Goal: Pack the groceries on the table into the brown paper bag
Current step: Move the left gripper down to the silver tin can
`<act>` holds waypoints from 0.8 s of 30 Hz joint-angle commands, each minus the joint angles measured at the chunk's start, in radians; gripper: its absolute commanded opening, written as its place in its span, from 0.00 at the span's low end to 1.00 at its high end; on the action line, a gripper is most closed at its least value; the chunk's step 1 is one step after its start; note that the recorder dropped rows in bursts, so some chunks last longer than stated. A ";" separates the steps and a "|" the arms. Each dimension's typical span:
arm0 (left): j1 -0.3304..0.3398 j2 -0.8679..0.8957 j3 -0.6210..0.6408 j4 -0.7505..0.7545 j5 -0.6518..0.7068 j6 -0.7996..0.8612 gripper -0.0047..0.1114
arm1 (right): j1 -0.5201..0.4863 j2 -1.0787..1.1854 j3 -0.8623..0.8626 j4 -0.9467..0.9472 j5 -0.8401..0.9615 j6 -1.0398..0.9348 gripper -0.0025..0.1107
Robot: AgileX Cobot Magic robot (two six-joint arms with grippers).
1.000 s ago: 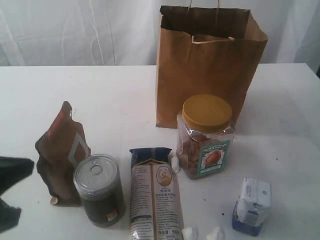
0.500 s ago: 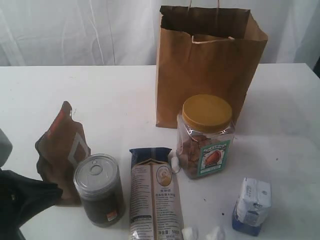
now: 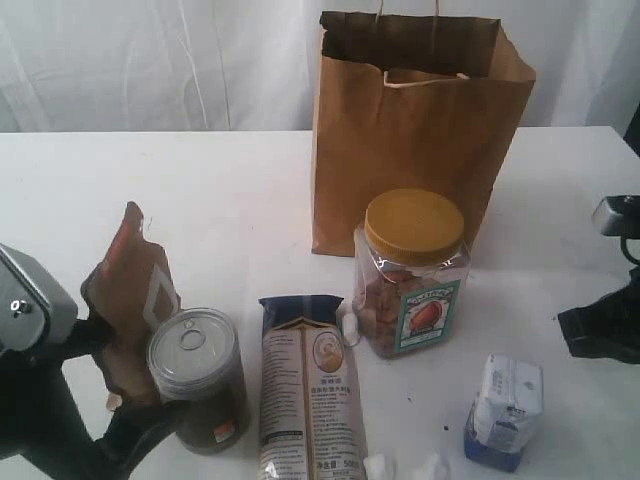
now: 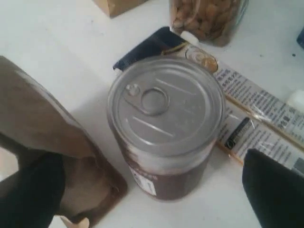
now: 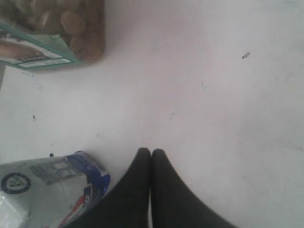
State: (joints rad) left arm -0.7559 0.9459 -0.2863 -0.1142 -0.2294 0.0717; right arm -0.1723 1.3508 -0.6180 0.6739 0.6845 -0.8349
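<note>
The brown paper bag (image 3: 415,140) stands upright and open at the back of the table (image 3: 220,190). In front of it is the yellow-lidded nut jar (image 3: 412,275). The long noodle packet (image 3: 310,390) lies flat beside the dark pull-tab can (image 3: 195,375) (image 4: 164,123). The brown pouch (image 3: 130,300) (image 4: 42,128) stands just left of the can. My left gripper (image 3: 125,385) (image 4: 152,199) is open, its fingers on either side of the can and the pouch's lower corner. My right gripper (image 3: 600,330) (image 5: 151,153) is shut and empty, low over bare table next to the small blue-white carton (image 3: 505,410) (image 5: 47,190).
Small white lumps (image 3: 380,465) lie near the noodle packet's front end, and another (image 3: 350,325) by the jar. A white curtain (image 3: 150,60) hangs behind the table. The nut jar (image 5: 52,33) shows at the edge of the right wrist view.
My left gripper has come in from the lower left edge towards the can and opened wide. My right gripper has entered at the right edge, still shut.
</note>
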 commanded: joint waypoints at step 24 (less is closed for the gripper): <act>-0.025 0.273 0.005 0.339 -0.424 0.111 0.94 | 0.003 0.000 0.003 0.005 -0.036 -0.006 0.02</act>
State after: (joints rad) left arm -0.7771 1.2131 -0.2885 0.3296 -0.5979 0.1087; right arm -0.1698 1.3508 -0.6180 0.6739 0.6450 -0.8396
